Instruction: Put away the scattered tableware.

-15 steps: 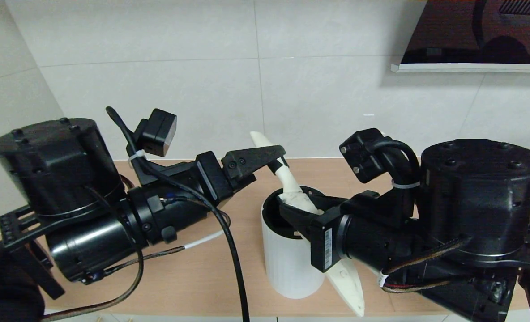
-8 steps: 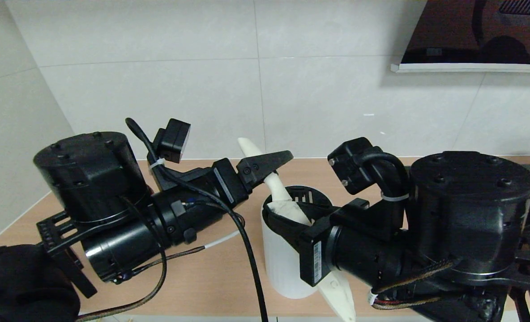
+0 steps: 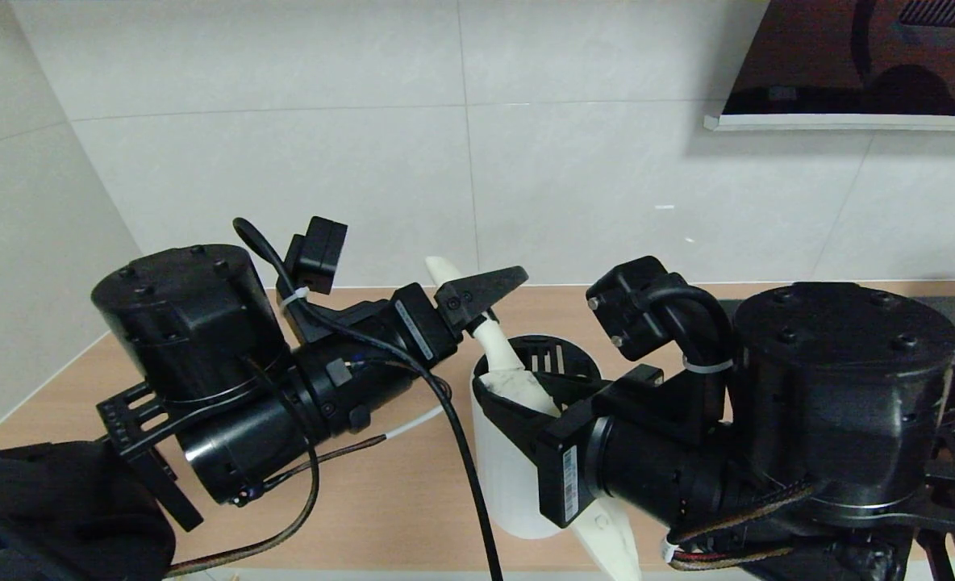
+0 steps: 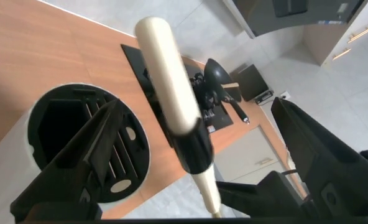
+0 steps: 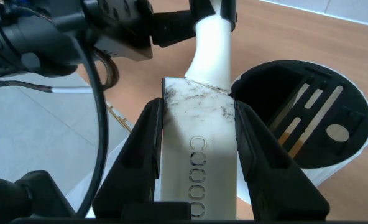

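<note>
Knife (image 5: 199,134): tilted over the utensil holder (image 3: 495,476), which stands near the counter's (image 3: 364,500) front edge.
Right gripper (image 5: 199,107): clamped on the blade.
Left gripper (image 4: 193,118): fingers apart, flanking the handle.

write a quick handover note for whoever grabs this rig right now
The right gripper is shut on the flat blade of the white utensil, holding it tilted over the near rim of the holder, handle up, tip outside and below.
The left gripper is open, its fingers either side of the handle without clamping it.
The holder stands upright on the counter, with no cutlery in it.
Done: the utensil is off the counter.
Left: get it into the holder and release it. I cannot tell whether other tableware is lying around.
</note>
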You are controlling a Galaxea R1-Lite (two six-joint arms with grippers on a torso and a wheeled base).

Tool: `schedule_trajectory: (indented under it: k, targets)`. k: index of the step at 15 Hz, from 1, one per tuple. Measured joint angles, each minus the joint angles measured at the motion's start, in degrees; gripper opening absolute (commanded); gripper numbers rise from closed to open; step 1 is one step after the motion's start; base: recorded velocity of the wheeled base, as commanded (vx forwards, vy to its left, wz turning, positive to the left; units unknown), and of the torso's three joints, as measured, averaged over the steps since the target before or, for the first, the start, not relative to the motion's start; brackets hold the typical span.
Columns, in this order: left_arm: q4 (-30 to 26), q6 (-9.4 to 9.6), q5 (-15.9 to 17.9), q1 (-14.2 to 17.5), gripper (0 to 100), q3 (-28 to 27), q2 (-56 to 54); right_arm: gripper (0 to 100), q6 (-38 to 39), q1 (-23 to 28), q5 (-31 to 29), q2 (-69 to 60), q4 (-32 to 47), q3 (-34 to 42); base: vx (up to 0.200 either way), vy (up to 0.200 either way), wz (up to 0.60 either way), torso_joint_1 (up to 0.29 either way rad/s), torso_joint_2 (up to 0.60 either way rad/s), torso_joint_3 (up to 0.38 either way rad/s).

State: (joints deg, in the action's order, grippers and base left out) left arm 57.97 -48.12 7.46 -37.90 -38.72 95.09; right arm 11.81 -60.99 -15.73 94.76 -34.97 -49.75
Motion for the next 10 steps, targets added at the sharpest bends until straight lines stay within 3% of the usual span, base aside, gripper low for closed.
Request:
schedule_trajectory:
  k: [1, 2, 10]
  targets:
    - [-0.02, 0.02, 0.0, 0.0, 100, 0.0, 0.12, 0, 0.01, -0.04, -0.01, 0.0, 0.0, 0.02, 0.0, 0.0, 0.0, 0.0, 0.0, 0.0]
    - [-0.02, 0.0, 0.0, -0.02, 0, 0.05, 0.23, 0, -0.02, -0.04, 0.0, 0.0, 0.02, 0.04, 0.0, 0.0, 0.0, 0.0, 0.0, 0.0]
    - [-0.05, 0.06, 0.0, -0.05, 0, 0.07, 0.34, 0, 0.01, -0.04, -0.04, 0.0, 0.02, 0.04, 0.0, 0.0, 0.0, 0.0, 0.0, 0.0]
